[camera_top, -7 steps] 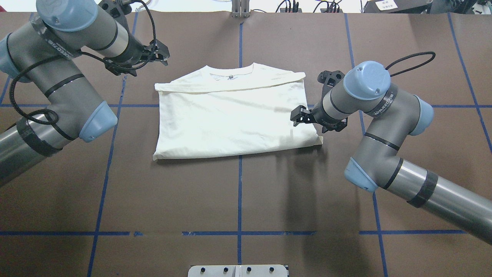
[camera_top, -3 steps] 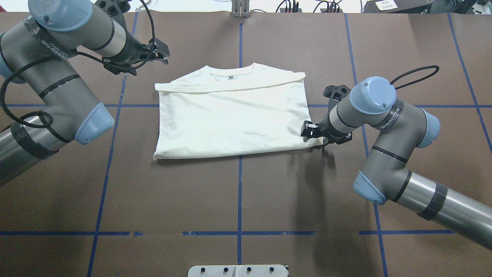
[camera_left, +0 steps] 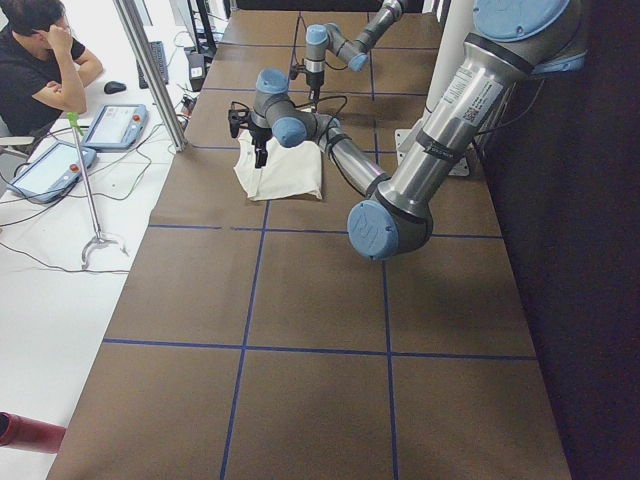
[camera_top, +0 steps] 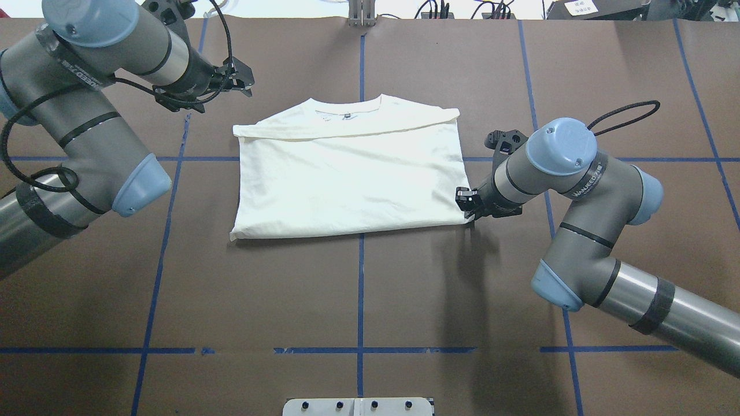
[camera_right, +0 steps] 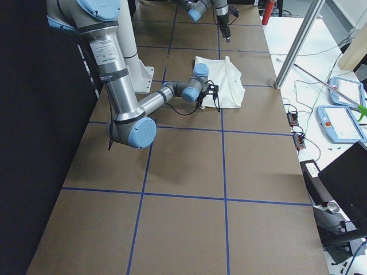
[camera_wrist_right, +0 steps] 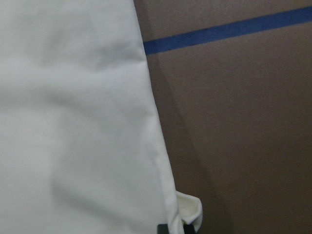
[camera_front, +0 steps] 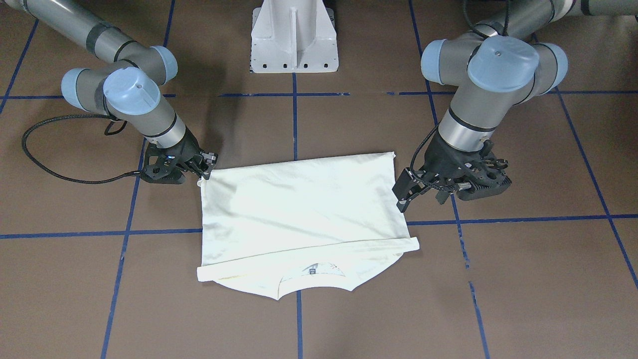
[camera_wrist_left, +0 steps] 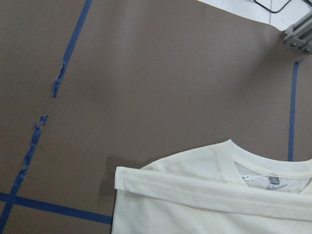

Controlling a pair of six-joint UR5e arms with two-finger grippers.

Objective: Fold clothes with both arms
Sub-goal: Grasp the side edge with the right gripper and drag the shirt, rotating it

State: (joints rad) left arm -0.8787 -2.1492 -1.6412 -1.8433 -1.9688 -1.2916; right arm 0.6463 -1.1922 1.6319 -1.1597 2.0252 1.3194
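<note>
Two claws: left claw (camera_top: 245,82) spread, clear of the folded shirt (camera_top: 347,173); right claw (camera_top: 466,204) at its near corner, cannot tell whether pinching.

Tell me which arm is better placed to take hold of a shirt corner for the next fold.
Right. The right gripper sits at the T-shirt's near right corner, low against the cloth edge. The left gripper hangs open off the cloth, beyond its far left corner, touching nothing.
</note>
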